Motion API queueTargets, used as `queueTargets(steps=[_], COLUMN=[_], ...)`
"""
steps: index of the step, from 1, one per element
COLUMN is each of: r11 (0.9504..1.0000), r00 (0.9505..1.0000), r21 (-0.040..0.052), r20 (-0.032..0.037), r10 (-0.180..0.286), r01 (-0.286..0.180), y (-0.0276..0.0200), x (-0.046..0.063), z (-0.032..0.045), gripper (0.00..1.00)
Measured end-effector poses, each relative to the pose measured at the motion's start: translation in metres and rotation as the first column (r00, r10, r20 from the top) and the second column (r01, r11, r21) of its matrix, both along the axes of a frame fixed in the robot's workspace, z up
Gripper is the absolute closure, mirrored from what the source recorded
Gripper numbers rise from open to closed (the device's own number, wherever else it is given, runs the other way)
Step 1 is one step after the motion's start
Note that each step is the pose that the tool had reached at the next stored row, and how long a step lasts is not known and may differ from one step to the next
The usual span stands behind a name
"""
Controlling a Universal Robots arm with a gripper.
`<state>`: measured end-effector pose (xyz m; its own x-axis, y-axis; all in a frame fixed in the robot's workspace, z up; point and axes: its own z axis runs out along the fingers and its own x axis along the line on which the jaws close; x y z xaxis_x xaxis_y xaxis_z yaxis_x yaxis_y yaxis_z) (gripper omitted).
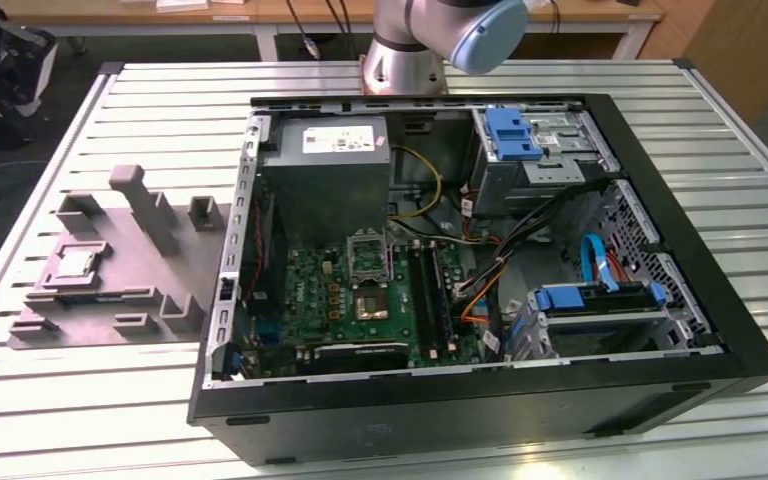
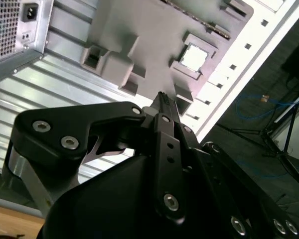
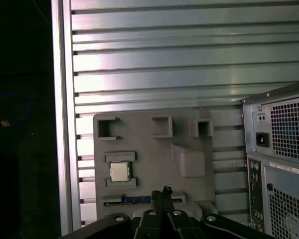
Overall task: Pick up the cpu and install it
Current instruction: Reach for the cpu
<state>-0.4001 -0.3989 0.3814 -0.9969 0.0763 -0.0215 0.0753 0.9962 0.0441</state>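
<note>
The cpu (image 1: pixel 75 263) is a small square chip with a pale metal top. It lies flat in a recess of the grey moulded fixture (image 1: pixel 117 290) on the table, at the exterior view's left, beside the open computer case (image 1: pixel 491 390). Both wrist views look down on the cpu (image 2: pixel 194 57) (image 3: pixel 119 172) from well above. My gripper (image 3: pixel 164 191) (image 2: pixel 162 97) hangs high over the fixture's middle, apart from the chip. Its black fingers meet at the tips and hold nothing. Inside the case, the motherboard socket (image 1: pixel 372 305) lies bare with its dark metal frame (image 1: pixel 368 250) swung up.
Upright blocks (image 1: pixel 144 200) rise from the fixture near the chip. The grey power supply (image 1: pixel 331 165), cables (image 1: pixel 491 260) and blue drive brackets (image 1: pixel 511 130) crowd the case around the socket. The slatted metal table (image 1: pixel 91 420) ends close to the fixture's outer side.
</note>
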Motion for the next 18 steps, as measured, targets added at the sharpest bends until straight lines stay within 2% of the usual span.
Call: queueTargets(steps=[18], r11=[1.0000], r00=[1.0000], r21=[0.0001], r20=[-0.0005], r10=[0.000], r01=[0.000], y=[0.0000], x=[-0.046], z=[-0.0012], gripper=[0.89])
